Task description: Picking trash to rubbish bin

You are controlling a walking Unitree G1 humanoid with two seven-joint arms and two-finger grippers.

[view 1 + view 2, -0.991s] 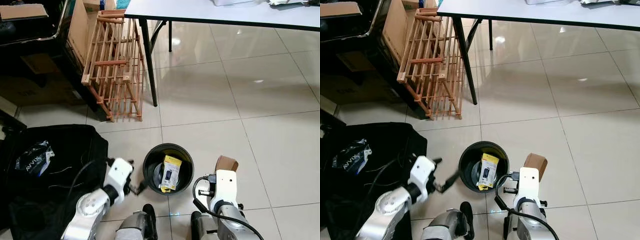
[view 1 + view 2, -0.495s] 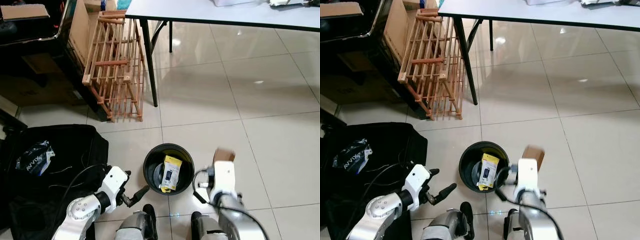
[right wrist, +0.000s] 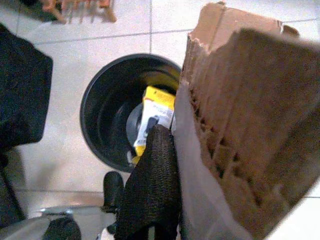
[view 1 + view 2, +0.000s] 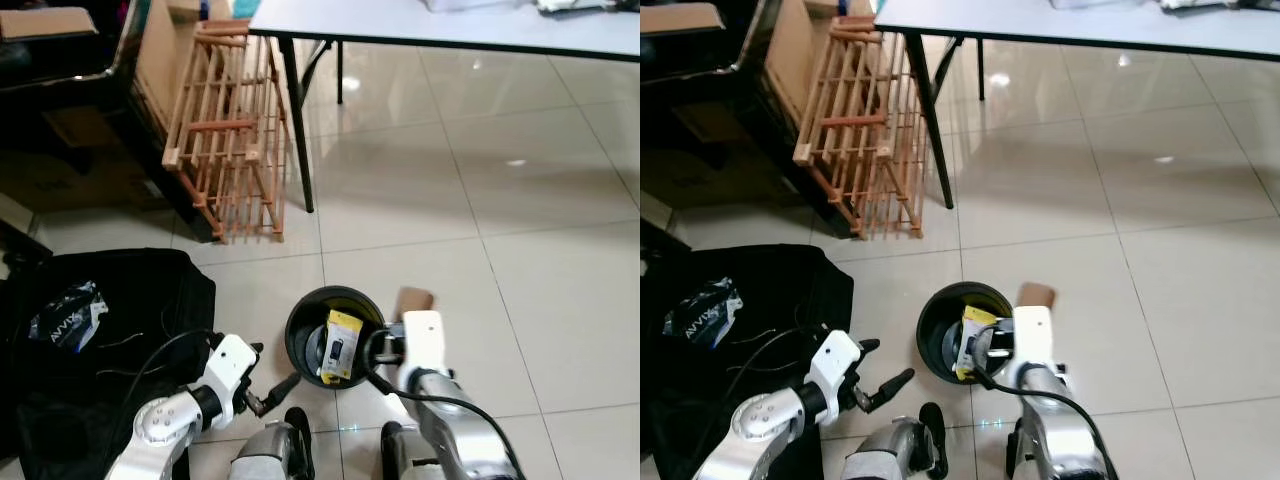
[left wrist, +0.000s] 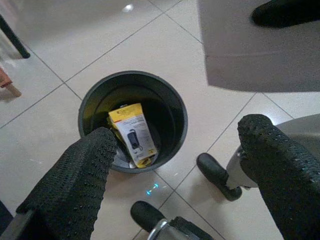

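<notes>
Brown cardboard (image 3: 245, 115), torn along one edge, is clamped in the right gripper (image 4: 405, 312), with one black finger (image 3: 152, 190) pressed against its flat face. The piece is held just beside the right rim of the black bin (image 4: 300, 330), which stands on the tiled floor (image 4: 480, 200) between the robot's two arms; in the right wrist view the bin mouth lies directly beyond the cardboard's edge. A yellow packet (image 5: 132, 134) already lies inside the bin. The left gripper (image 4: 272, 391) hovers low at the bin's left side, its fingers (image 5: 75, 185) spread wide and holding nothing. A black bag (image 4: 110, 320) lies on the floor to the robot's left, and a wooden rack (image 4: 225, 140) leans near a table leg (image 4: 297, 130) farther off.

Step in hand, as judged: carrying the cardboard to the bin for release. The next move would call for bringing the piece fully over the opening, then parting the fingers so that it drops inside and does not catch on the rim.
</notes>
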